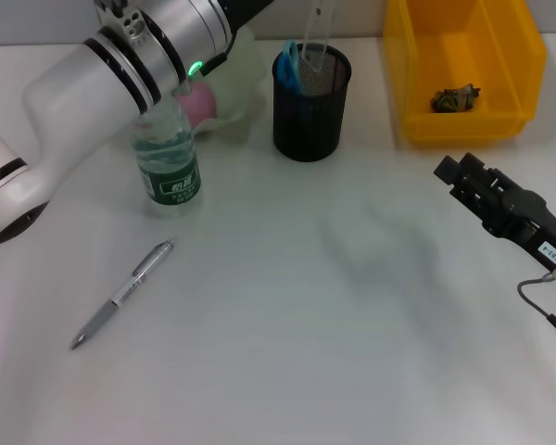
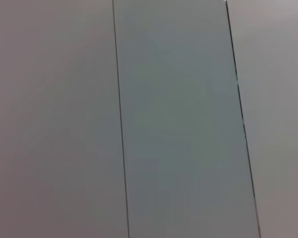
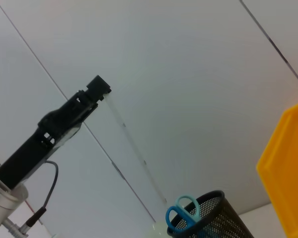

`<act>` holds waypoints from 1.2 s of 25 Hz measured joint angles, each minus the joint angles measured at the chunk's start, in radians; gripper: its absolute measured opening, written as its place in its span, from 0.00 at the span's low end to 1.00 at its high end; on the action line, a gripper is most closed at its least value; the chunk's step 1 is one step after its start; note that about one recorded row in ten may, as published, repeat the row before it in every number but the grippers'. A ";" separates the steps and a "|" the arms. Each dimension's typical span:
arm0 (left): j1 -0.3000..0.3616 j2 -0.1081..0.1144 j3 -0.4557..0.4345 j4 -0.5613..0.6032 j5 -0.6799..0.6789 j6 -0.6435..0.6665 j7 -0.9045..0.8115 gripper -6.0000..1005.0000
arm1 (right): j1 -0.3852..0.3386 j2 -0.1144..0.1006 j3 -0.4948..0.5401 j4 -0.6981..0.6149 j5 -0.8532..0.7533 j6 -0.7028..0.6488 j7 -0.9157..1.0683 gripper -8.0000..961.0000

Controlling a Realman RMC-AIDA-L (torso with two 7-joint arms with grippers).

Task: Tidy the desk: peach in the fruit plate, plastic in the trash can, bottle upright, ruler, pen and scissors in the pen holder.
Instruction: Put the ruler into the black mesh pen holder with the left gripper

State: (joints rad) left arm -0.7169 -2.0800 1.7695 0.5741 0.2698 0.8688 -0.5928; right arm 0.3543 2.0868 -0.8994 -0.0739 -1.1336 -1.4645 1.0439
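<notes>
Jaws on your left gripper point(image 3: 97, 94) are closed on the top end of the clear ruler point(image 3: 134, 151), which slants down toward the black mesh pen holder point(image 1: 311, 102). In the right wrist view you can see the ruler's lower end still just above the holder, beside the blue-handled scissors point(image 3: 185, 211) already standing there. Your left arm reaches across the far left of the surface point(image 1: 306, 324), above the upright water bottle point(image 1: 170, 158) with its green label. Behind the bottle you have the pink peach point(image 1: 197, 102) in the pale fruit plate point(image 1: 241, 88). The pen point(image 1: 122, 293) lies flat on the surface, nearer you than the bottle and well apart from the holder. Crumpled plastic point(image 1: 455, 97) sits in the yellow bin point(image 1: 463, 65) at far right. Your right gripper point(image 1: 449, 172) hovers at the right edge, below the bin; you cannot tell how its jaws stand.
</notes>
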 joint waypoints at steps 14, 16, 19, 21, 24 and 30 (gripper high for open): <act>-0.033 0.000 0.030 -0.055 -0.004 -0.024 0.013 0.40 | 0.007 0.001 0.002 0.020 0.002 -0.002 0.001 0.62; -0.033 0.000 0.033 -0.055 -0.004 -0.024 0.013 0.40 | 0.008 0.001 0.002 0.020 0.002 -0.002 0.001 0.62; -0.033 0.000 0.041 -0.056 -0.009 -0.025 0.014 0.40 | 0.009 0.000 0.002 0.020 0.002 -0.002 0.001 0.62; -0.033 0.000 0.042 -0.058 -0.014 -0.025 0.014 0.40 | 0.009 0.000 0.002 0.020 0.002 -0.002 0.001 0.62; -0.034 0.000 0.042 -0.068 -0.027 -0.025 0.014 0.40 | 0.009 -0.001 0.002 0.018 0.002 -0.002 0.001 0.62; -0.036 0.000 0.042 -0.079 -0.031 -0.025 0.015 0.40 | 0.012 -0.001 0.002 0.016 0.002 -0.002 0.001 0.62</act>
State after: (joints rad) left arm -0.7532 -2.0800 1.8118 0.4954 0.2392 0.8437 -0.5783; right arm 0.3661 2.0861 -0.8973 -0.0583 -1.1320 -1.4664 1.0447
